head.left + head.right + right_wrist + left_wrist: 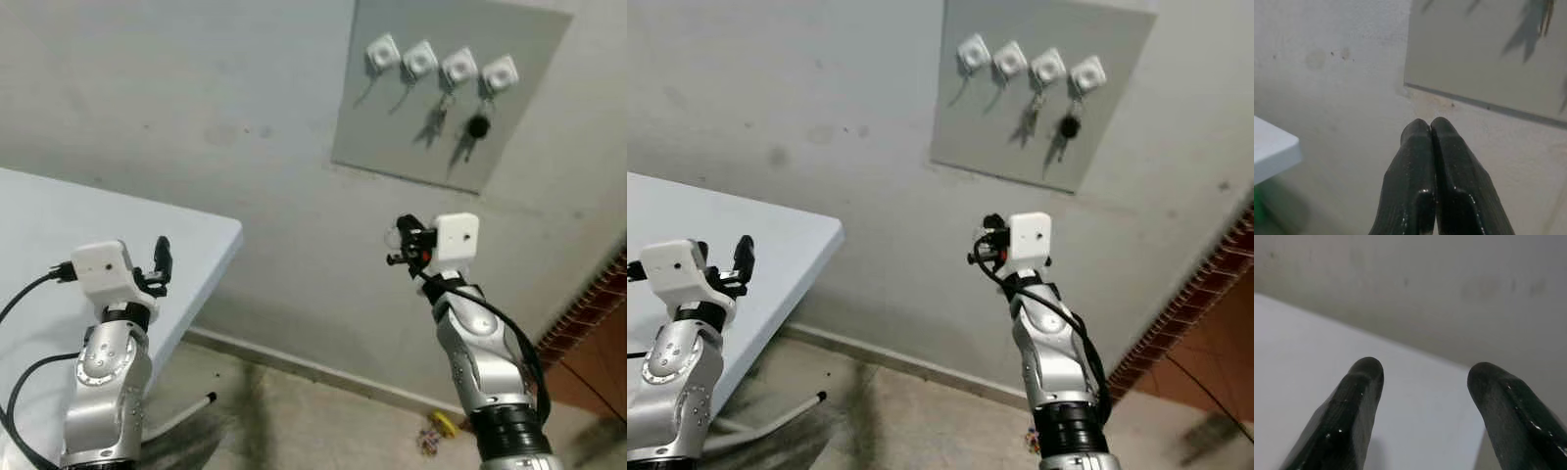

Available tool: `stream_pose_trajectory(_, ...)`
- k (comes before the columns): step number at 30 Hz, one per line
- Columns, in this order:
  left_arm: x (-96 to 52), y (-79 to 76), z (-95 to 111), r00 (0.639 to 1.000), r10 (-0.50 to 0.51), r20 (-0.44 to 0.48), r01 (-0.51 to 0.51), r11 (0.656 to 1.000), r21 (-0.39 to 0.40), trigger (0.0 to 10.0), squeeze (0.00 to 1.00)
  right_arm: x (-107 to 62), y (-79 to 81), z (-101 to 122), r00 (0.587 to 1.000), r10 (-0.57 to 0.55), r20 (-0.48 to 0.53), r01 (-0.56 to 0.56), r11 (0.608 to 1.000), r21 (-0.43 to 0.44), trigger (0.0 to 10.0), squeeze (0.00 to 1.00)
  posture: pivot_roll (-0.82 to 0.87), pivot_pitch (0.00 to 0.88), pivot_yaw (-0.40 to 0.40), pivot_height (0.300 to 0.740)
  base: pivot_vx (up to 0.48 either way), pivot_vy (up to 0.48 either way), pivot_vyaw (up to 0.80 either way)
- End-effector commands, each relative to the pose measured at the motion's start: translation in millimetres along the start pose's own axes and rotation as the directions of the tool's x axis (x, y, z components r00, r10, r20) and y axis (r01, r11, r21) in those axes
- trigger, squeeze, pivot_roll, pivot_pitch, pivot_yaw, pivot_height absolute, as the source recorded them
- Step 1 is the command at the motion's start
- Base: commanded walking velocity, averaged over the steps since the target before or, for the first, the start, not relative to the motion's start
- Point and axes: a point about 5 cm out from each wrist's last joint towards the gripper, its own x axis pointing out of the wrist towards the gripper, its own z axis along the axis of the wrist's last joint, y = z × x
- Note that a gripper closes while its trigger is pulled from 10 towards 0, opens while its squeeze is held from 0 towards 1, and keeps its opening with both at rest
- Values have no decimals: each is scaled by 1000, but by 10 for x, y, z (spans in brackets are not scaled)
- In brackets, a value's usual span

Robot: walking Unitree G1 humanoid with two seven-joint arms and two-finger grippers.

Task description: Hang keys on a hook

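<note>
Four white hooks (441, 64) sit in a row on a grey board (387, 117) in the upper right of the left eye view, and two of them, the ones further right, already carry keys (475, 127), with a black fob on the last set. Lower down, the right gripper (404, 235) is raised mid-frame below the board, well apart from it, while the left gripper (162, 257) hangs over the corner of the white table (59, 220) at lower left. There's also some small colourful stuff on the floor (436, 428) near the bottom right, too blurry to name. In the right eye view it's the same layout, just shifted left. In the left wrist view, the two black fingers (1359, 396) are spread apart with nothing between them, table edge beyond. In the right wrist view, the fingers (1418, 161) are pressed tight together, empty, pointing at the wall just under the board's lower edge.
</note>
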Motion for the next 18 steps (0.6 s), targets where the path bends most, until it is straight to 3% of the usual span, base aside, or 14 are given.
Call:
stream_pose_trajectory(1,22,-87,31,1000,-30,6,30,1000,-4,10000,0,-33,-89,2,1000,-27,-5,27,1000,-5,10000,0,-48,0,-63,732,0,0,-769)
stream_pose_trajectory(7,10,-84,22,1000,-31,-2,31,1000,-6,10000,0,-46,-95,-4,1000,-30,-9,30,1000,-7,10000,0,-48,0,-63,732,0,0,-769)
stream_pose_trajectory(13,0,-81,22,1000,-24,0,24,1000,-2,10000,0,-53,-102,10,999,-40,4,40,999,26,10000,0,-48,0,-62,732,0,0,0)
stream_pose_trajectory(18,15,-62,9,1000,7,-16,-7,1000,20,10000,0,-25,-119,-66,993,-92,-77,95,995,31,10000,0,-52,0,-54,732,0,0,0)
